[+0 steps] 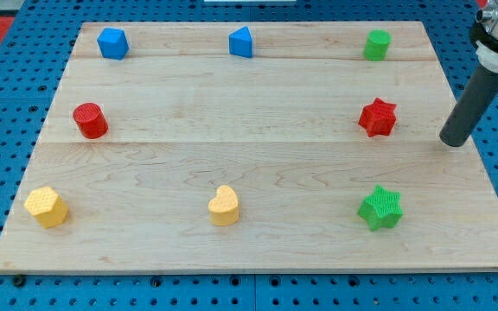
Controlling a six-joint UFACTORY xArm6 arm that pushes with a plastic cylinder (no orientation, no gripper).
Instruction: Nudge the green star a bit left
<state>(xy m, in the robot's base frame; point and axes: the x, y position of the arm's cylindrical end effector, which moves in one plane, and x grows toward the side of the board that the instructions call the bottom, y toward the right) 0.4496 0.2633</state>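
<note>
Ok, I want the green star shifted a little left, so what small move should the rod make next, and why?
Probably bring my tip down the view to the green star's right side. Right now it sits up and to the right of the star, level with the red star, touching neither. A leftward push only works from the star's right flank.

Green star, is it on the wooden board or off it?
On. The green star sits flat on the board, inside its bottom right edge. My tip is up to its right, apart.
</note>
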